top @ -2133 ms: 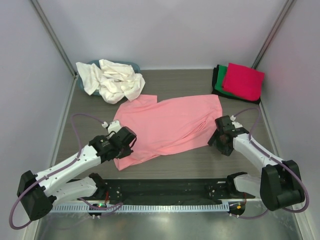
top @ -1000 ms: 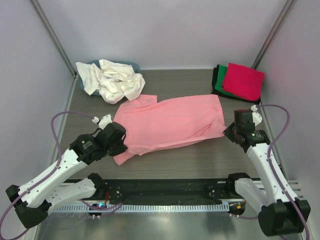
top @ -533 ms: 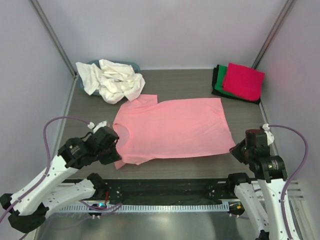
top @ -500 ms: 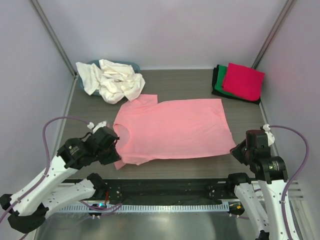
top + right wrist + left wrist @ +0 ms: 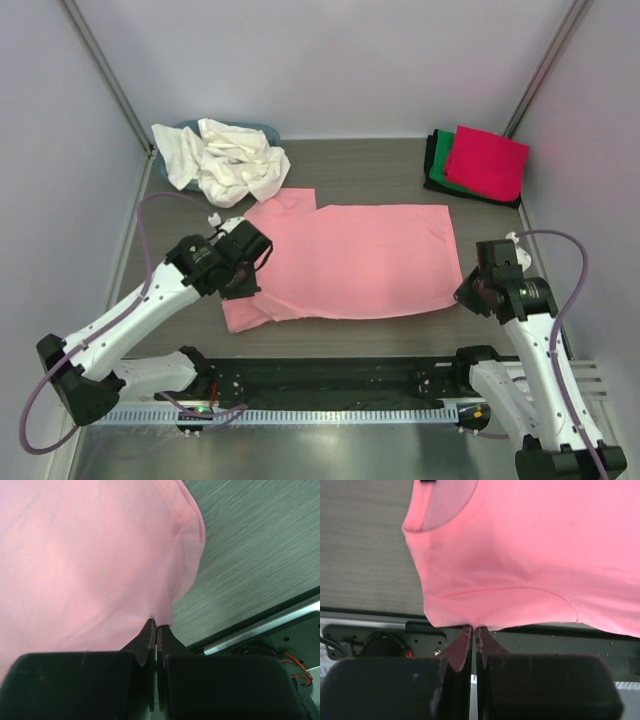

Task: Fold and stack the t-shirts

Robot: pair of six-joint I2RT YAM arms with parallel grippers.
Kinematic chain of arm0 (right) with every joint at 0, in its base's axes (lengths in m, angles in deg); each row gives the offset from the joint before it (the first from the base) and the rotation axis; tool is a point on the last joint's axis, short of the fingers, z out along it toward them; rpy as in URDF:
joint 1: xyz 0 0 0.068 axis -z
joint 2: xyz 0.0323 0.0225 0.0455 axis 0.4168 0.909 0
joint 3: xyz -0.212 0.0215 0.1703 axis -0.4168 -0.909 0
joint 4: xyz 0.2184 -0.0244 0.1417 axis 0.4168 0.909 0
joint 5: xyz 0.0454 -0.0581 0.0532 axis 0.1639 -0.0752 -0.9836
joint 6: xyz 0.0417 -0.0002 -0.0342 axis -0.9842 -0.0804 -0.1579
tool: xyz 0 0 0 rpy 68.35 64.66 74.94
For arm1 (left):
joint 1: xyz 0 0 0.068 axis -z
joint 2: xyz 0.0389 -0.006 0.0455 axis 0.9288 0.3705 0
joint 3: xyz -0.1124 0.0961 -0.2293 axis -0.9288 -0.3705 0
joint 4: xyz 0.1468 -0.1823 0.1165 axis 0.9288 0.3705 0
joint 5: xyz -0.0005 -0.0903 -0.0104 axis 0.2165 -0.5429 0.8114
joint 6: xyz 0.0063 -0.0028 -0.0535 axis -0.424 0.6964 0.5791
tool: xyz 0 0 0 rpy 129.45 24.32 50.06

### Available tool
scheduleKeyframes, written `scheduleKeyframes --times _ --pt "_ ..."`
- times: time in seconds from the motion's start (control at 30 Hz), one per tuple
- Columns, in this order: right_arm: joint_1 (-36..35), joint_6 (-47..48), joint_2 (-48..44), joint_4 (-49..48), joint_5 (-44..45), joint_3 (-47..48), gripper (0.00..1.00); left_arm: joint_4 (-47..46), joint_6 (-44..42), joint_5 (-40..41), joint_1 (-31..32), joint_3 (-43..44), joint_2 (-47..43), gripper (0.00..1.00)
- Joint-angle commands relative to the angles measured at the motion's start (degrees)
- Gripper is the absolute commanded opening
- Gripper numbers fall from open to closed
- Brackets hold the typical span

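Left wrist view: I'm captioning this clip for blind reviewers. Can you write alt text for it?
The left gripper, seen from its own wrist camera, is shut on the edge of a salmon pink t-shirt just below its neckline. The shirt fills most of the frame, with the grey wood-grain table showing at the left.

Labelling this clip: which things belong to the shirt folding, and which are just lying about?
In the job:
salmon pink t-shirt, pinched by left gripper and right gripper
crumpled cream white t-shirts
folded magenta red t-shirt, green t-shirt, black t-shirt

Lying about:
teal-blue tub, under the cream shirts
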Motion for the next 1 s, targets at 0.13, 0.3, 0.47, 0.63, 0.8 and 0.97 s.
scheduleKeyframes --times 0.13,0.3,0.47,0.63,0.8,0.97 --pt "0.23 2.33 11.76 -12.09 4.52 2.93 0.03 -3.77 -12.46 6.19 -5.74 13.96 11.02 0.00" --pt "0.32 3.92 20.47 -17.54 7.26 4.43 0.04 -7.46 -17.64 4.35 -11.00 17.31 17.87 0.00" --pt "1.02 5.32 29.08 -22.28 9.02 7.59 0.04 -10.89 -21.16 2.15 -14.70 17.93 24.04 0.00" --pt "2.07 7.69 38.22 -25.89 10.08 11.27 0.04 -14.41 -23.80 -0.31 -18.92 20.72 32.80 0.00" --pt "3.83 13.58 54.29 -24.86 7.44 22.25 0.64 -9.68 -25.03 -1.28 -24.72 29.60 43.37 0.27" --pt "6.11 12.20 53.55 -20.17 7.01 27.82 1.00 -11.15 -20.38 -1.02 -27.63 23.51 32.97 0.67"
